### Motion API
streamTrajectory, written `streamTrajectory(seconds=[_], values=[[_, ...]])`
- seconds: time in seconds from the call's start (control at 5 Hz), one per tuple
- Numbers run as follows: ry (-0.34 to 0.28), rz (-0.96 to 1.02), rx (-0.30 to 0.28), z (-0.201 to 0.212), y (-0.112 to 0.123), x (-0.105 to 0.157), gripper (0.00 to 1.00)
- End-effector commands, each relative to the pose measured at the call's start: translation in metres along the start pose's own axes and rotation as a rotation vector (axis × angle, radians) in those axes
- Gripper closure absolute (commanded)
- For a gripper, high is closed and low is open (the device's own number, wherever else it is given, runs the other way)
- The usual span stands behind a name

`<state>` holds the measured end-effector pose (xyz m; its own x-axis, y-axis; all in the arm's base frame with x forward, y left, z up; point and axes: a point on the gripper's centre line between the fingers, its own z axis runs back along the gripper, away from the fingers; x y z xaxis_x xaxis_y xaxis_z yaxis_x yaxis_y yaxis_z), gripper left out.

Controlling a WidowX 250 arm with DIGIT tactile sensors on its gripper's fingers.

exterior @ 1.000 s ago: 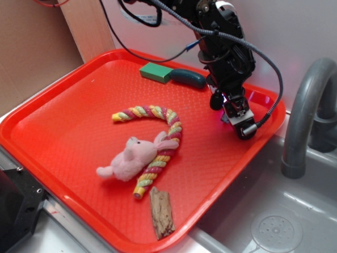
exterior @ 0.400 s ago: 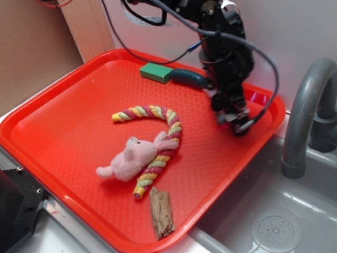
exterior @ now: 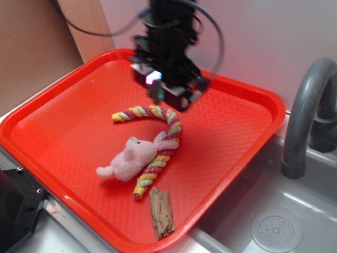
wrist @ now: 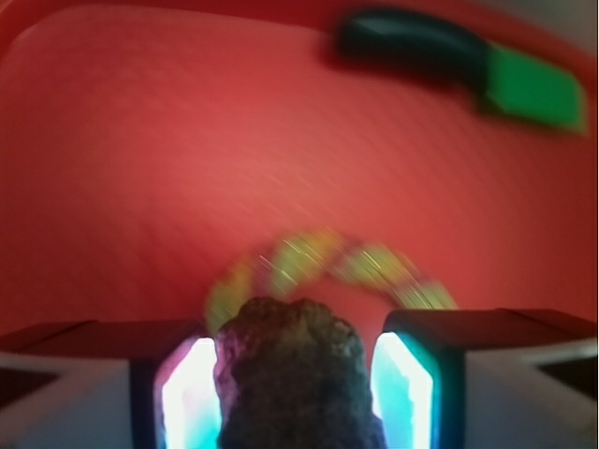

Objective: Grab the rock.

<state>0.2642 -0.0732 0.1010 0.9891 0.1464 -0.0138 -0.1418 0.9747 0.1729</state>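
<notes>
Gripping one rock (wrist: 295, 374) in gripper (wrist: 298, 393) | tray (exterior: 239, 132): one plush (exterior: 131, 158), one rope (exterior: 158, 137), one bark (exterior: 161, 212)

Red tray (exterior: 247, 113) — rope toy (exterior: 158, 141), plush (exterior: 131, 158), probably bark (exterior: 161, 213)

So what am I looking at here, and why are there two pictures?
It is a small robot arm working over a red tray beside a sink. One picture comes from a camera off to the side, the other from a camera on the arm's wrist, looking down past its hand. On the tray lie a rope toy, a pink plush and a strip of bark. The wrist view shows the hand's two fingers shut on a rough rock.
</notes>
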Motion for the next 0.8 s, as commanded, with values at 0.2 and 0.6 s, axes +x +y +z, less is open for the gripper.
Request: streamTrajectory(seconds=[0.2,0.6], values=[[-0.120,0.315,-0.200,0.097,0.053,-0.063,1.00],[-0.144,0.274,-0.235,0.089,0.061,-0.066,1.00]])
